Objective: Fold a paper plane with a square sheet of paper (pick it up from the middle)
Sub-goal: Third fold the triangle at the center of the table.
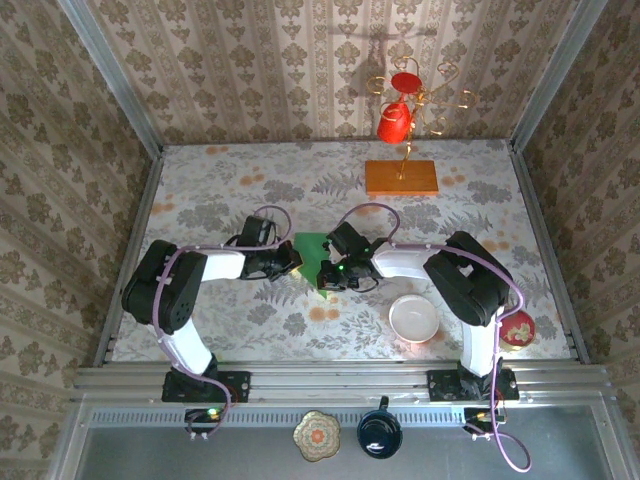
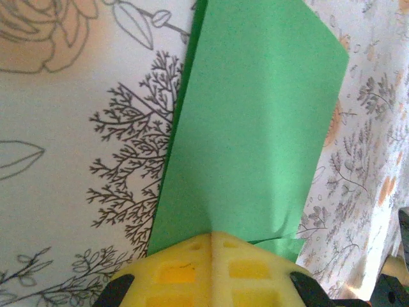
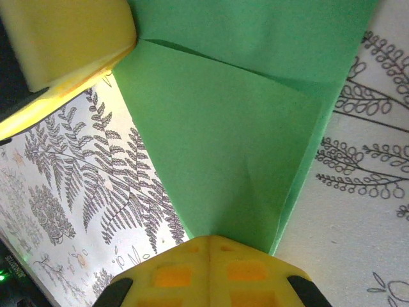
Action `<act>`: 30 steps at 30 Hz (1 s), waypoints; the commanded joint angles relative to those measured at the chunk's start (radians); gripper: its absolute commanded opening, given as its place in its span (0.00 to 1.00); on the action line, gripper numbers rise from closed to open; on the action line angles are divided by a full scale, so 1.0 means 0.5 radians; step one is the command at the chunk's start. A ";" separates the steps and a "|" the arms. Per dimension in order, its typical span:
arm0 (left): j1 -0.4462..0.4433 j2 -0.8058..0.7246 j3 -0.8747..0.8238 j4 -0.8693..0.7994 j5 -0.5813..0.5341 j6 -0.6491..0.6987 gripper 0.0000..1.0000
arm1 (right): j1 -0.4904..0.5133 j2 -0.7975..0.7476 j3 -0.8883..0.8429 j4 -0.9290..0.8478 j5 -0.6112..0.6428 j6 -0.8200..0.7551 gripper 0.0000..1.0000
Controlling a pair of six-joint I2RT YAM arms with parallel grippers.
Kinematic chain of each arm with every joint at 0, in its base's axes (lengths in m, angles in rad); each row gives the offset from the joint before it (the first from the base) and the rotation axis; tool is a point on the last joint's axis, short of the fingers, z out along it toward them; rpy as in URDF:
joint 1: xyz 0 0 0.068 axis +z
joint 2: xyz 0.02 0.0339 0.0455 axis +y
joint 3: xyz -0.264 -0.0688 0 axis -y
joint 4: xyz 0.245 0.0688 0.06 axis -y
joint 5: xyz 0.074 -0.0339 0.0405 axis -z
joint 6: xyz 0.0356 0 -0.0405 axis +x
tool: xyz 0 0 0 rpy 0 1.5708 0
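**Top view:** the square sheet of paper (image 1: 311, 252), green & part-folded, sits abt mid-table (image 1: 230, 200), between the two grippers. The left gripper (image 1: 296, 262) meets its left edge and the right gripper (image 1: 330, 272) its right side. A white bowl (image 1: 414, 320) stands nr the near edge, right of centre, apart from the paper. An orange slab (image 1: 401, 177) lies nr the far edge.

**Left wrist:** the left gripper (image 2: 213, 238) has its yellow fingers pressed together, clamped on the sheet's (image 2: 255, 128) near edge. The paper runs away from it over the floral cloth. Can't tell if it's lifted off the table.

**Right wrist:** the right gripper (image 3: 209, 242) is pinched tight on the sheet's (image 3: 223, 128) narrow end. The paper widens away from the fingers, w/ a diagonal fold line across it. The left gripper's yellow finger (image 3: 64, 38) touches the sheet at top left.
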 commanded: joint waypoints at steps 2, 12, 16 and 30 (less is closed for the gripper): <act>0.041 0.076 -0.150 -0.031 -0.185 0.117 0.06 | 0.002 -0.040 0.088 0.007 -0.073 -0.006 0.01; 0.041 0.084 -0.184 0.021 -0.190 0.135 0.06 | 0.001 0.214 0.365 -0.096 0.040 0.007 0.02; 0.041 0.085 -0.158 -0.045 -0.211 0.141 0.06 | 0.003 0.291 0.435 -0.154 0.013 -0.042 0.02; 0.069 0.162 -0.147 -0.191 -0.336 0.104 0.05 | -0.026 0.020 -0.110 -0.084 -0.167 -0.283 0.01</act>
